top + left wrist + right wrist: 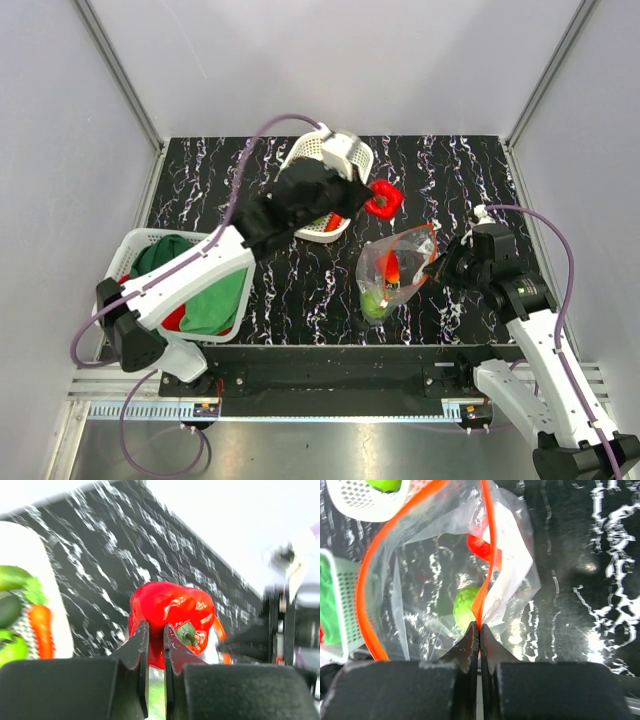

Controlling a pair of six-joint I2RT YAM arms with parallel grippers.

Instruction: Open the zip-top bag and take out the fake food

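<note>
The red pepper [170, 605], a piece of the fake food, fills the middle of the left wrist view. My left gripper [156, 626] is pinched on its near side, a narrow slit between the jaws showing red. From above, the left gripper [362, 195] and red pepper [378, 208] are just right of the small basket. The zip-top bag [395, 262] stands open on the black table, its mouth toward the pepper. My right gripper [479, 627] is shut on the bag's orange zip strip [487, 555]. Inside the bag [420, 580] lie a green round piece [465, 605] and a red piece [479, 547].
A small white mesh basket [320, 150] stands at the back centre, holding a carrot [41, 630] and green pieces [12, 577]. A larger white basket [140, 240] with green and red cloths [200, 290] sits at the left. Grey walls enclose the table.
</note>
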